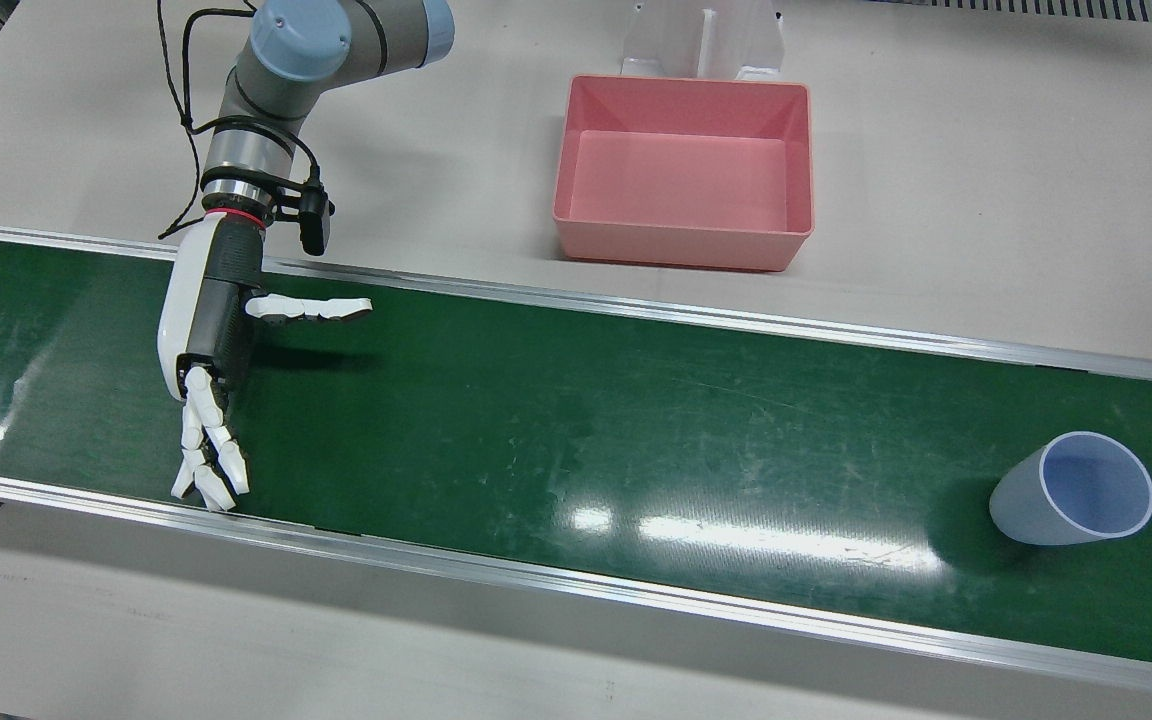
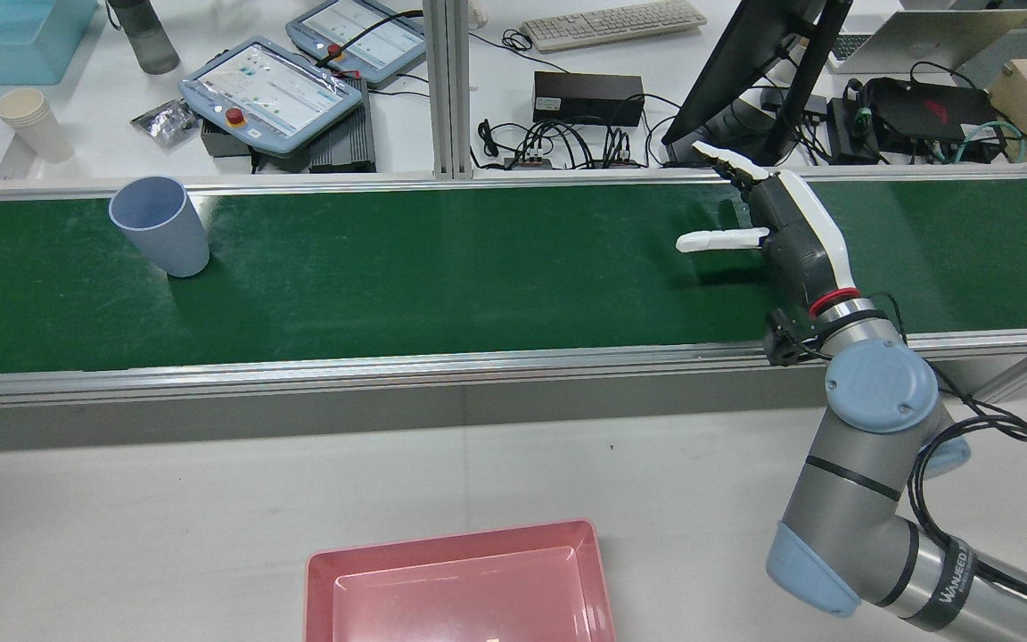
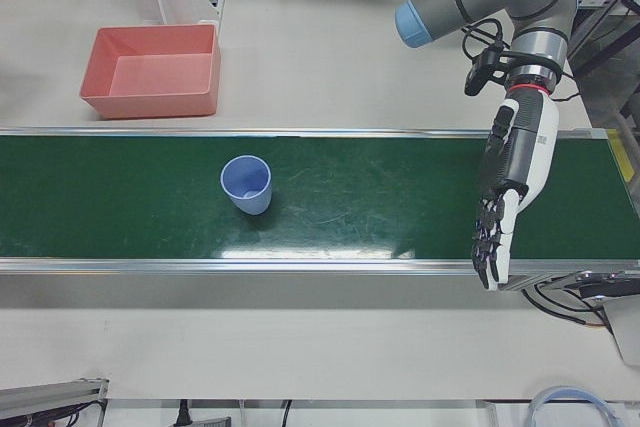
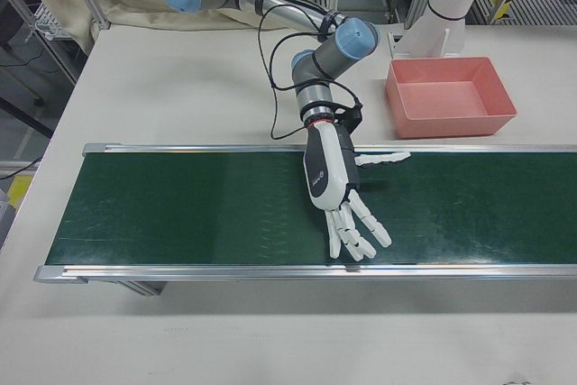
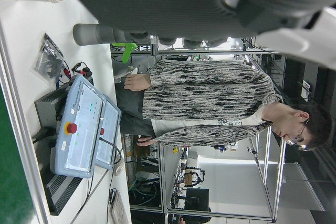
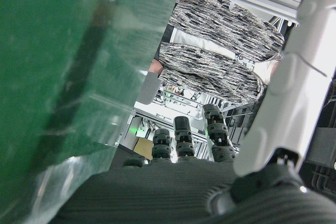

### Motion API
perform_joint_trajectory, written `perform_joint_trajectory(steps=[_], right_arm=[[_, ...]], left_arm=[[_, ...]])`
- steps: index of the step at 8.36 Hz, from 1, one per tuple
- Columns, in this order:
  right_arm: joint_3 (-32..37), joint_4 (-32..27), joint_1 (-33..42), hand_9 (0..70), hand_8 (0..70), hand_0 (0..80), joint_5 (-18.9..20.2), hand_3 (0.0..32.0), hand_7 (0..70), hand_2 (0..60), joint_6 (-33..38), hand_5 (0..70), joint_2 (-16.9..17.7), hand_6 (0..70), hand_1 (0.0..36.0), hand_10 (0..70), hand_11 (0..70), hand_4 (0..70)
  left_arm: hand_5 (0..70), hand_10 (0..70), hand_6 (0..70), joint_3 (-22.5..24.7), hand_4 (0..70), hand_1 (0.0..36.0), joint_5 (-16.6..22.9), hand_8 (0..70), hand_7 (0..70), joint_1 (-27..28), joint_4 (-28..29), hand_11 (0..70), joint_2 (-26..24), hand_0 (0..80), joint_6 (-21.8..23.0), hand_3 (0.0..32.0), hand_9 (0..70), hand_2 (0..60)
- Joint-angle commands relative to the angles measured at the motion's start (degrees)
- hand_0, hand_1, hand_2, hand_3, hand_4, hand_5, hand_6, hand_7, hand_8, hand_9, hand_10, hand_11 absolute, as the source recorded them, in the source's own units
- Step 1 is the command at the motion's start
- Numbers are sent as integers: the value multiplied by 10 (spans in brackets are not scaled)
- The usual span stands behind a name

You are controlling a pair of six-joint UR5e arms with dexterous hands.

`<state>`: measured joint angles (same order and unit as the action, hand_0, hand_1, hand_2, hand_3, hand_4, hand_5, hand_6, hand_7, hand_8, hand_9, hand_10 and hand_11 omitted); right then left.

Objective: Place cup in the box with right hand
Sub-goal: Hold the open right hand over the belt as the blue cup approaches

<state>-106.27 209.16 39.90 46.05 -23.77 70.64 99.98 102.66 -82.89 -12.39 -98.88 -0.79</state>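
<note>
A pale blue cup [image 1: 1071, 490] [image 2: 161, 227] [image 3: 246, 184] stands upright on the green belt, mouth up and untouched. My right hand [image 1: 211, 340] [image 2: 790, 232] [image 4: 338, 187] hovers over the belt far from the cup, open, fingers stretched toward the operators' side and thumb pointing sideways; it holds nothing. The empty pink box [image 1: 686, 250] [image 2: 317, 571] [image 3: 150, 102] [image 4: 451, 123] sits on the table on the robot's side of the belt. My left hand [image 3: 500, 197] hangs over the belt on the cup's other side, open and empty, fingers straight.
The belt [image 1: 576, 440] has aluminium rails along both edges. Behind it, on the operators' desk, lie teach pendants [image 2: 273, 89], cables, a monitor and a stack of paper cups [image 2: 32, 120]. A person in a patterned sweater [image 5: 210, 103] stands there. A white stand [image 1: 701, 40] rises behind the box.
</note>
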Motion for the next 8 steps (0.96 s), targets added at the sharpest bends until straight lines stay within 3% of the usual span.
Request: perform_joint_trajectory(steps=[1, 5, 8], right_arm=[[1, 0, -1, 129, 68, 489, 0, 0, 239, 0, -1, 51, 2, 66, 129, 0, 0, 0], [1, -3, -3, 139, 70, 487, -17, 0, 257, 0, -2, 48, -2, 69, 127, 0, 2, 0], [4, -52, -2, 133, 67, 480, -18, 0, 222, 0, -1, 51, 19, 64, 124, 3, 22, 0]], left_arm=[[0, 0, 0, 0, 0, 0, 0, 0, 0, 0, 0, 0, 0, 0, 0, 0, 0, 0], [0, 0, 0, 0, 0, 0, 0, 0, 0, -1, 0, 0, 0, 0, 0, 0, 0, 0], [0, 0, 0, 0, 0, 0, 0, 0, 0, 0, 0, 0, 0, 0, 0, 0, 0, 0]])
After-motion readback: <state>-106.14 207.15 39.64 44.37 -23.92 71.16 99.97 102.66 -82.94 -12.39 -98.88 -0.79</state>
